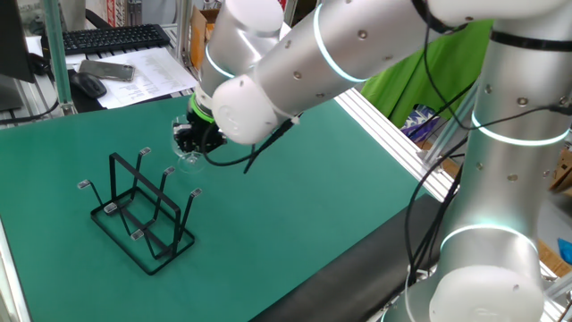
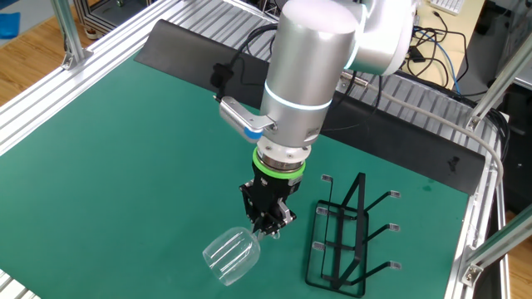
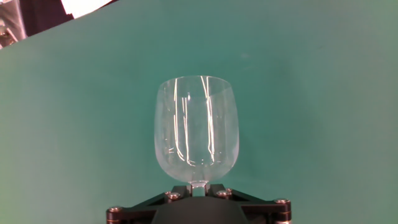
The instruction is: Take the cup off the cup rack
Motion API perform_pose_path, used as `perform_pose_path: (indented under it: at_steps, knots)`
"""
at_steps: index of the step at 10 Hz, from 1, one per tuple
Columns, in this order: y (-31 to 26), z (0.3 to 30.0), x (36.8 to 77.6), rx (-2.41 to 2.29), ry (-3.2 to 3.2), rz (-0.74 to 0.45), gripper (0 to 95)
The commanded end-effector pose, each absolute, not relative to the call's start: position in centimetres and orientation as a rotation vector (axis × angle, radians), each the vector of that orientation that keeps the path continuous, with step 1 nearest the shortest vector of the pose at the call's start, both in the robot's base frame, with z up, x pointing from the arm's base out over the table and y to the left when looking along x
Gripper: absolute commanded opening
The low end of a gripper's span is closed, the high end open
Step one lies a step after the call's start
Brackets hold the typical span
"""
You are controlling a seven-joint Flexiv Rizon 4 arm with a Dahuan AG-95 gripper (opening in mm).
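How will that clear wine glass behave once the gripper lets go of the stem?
The cup looks thin-walled and transparent, so probably fragile and light. The gripper pinches only its narrow stem, which may slip or pivot. Its rounded bowl lies tilted away from the cup rack; released on its side, it would likely roll.

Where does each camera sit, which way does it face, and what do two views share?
One fixed view: beside the table, looking across the green mat at the black thin-wire rack; the silver arm fills it.
The other fixed view: high on the opposite side, looking down on the gripper holding the clear stemmed glass.
Hand view: on the hand, along the fingers.
Both fixed views share rack and glass.
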State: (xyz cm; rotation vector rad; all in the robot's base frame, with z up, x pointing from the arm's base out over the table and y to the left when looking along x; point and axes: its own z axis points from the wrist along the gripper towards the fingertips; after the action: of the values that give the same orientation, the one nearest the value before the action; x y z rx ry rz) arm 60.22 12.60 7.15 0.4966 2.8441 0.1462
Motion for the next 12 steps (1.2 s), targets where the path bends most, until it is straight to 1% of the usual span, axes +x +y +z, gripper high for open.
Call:
perform_pose_path:
  at_steps: [1,4,5,6,7,9,12]
  knots:
    - [12.59,7.14,60.18,0.501,2.842,0.149,0.0]
    - [12.61,6.96,60.18,0.494,2.843,0.129,0.0]
    - [12.61,6.93,60.19,0.494,2.846,0.125,19.0]
    - [12.61,6.92,60.19,0.494,2.850,0.123,19.0]
    - [12.62,6.92,60.19,0.494,2.856,0.122,38.0]
    - [12.64,7.00,60.20,0.488,2.865,0.119,38.0]
    - [12.66,7.86,60.20,0.477,2.950,0.109,38.0]
